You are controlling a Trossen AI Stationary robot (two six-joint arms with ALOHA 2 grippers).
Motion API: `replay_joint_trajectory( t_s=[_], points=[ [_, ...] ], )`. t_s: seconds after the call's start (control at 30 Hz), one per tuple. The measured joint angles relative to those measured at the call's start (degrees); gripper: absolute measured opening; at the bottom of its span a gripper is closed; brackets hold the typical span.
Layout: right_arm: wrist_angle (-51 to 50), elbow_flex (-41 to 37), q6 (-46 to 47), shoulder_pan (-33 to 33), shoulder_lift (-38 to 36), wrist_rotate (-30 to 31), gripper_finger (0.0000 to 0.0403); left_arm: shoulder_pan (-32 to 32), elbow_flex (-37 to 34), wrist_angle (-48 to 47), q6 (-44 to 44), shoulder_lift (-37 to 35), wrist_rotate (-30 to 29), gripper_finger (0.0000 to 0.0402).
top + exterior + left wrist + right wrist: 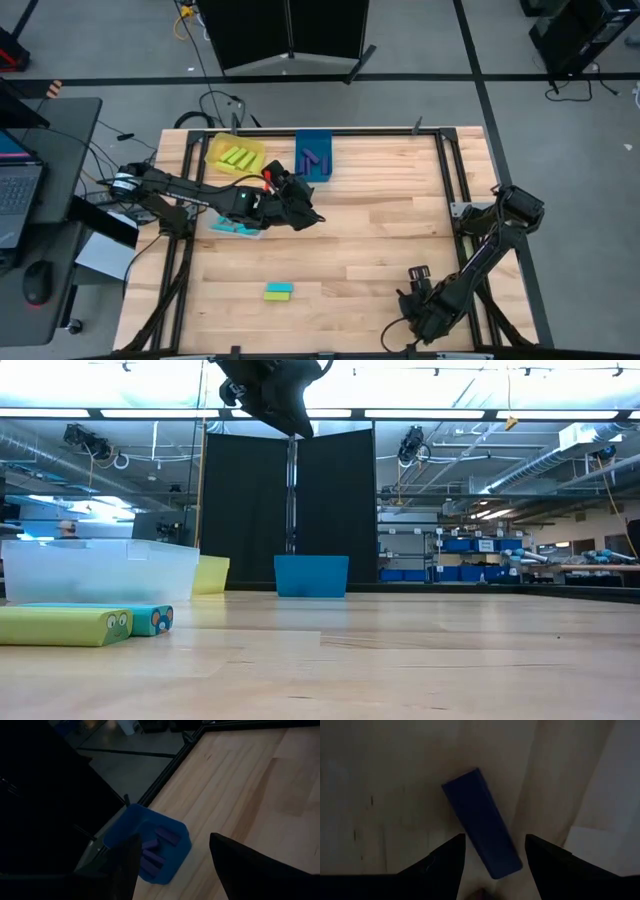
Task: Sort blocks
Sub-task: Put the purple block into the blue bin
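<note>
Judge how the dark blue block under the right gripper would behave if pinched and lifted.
The dark blue block looks like a rigid bar with flat faces, so it probably won't bend or roll. It lies flat on the table, unlikely to tip. The open right gripper meets it askew; it may twist.

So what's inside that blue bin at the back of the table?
The blue bin holds several dark purple blocks. The left gripper's finger covers one side, so an exact count isn't possible.

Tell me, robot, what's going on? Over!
Left gripper open, empty, near blue bin. Right gripper open over a purple block. Three blocks left on table. Nothing blocking.
</note>
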Motion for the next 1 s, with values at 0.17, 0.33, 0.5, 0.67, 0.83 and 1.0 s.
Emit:
replay_joint_trajectory(
  t_s=[0.17, 0.33, 0.5, 0.67, 0.83, 1.0],
  points=[
    [-0.6, 0.0, 1.5, 0.0, -1.7, 1.9, 0.0217, 0.0, 0.0, 0.0, 0.0, 0.0, 0.0, 0.0243],
    [-3.2, 0.0, 6.6, 0.5, -5.0, 4.3, 0.0217, 0.0, 0.0, 0.0, 0.1, 0.0, 0.0, 0.0243],
    [-5.9, 0.0, 21.3, 2.3, -9.0, 5.3, 0.0217, 0.0, 0.0, 0.0, 0.1, 0.0, 0.0, 0.0243],
    [-6.4, 0.0, 45.1, 5.5, -11.3, 5.2, 0.0217, 0.0, 0.0, 0.0, 0.2, 0.0, 0.0, 0.0243],
    [-7.1, -0.1, 72.1, 8.1, -10.1, 5.0, 0.0217, 0.0, 0.0, 0.0, 1.5, 0.0, 0.0, 0.0243],
    [-8.0, -0.3, 82.7, 7.5, -6.7, -2.7, 0.0222, 0.0, 0.0, 0.1, 2.8, 0.0, 0.0, 0.0243]
  ],
)
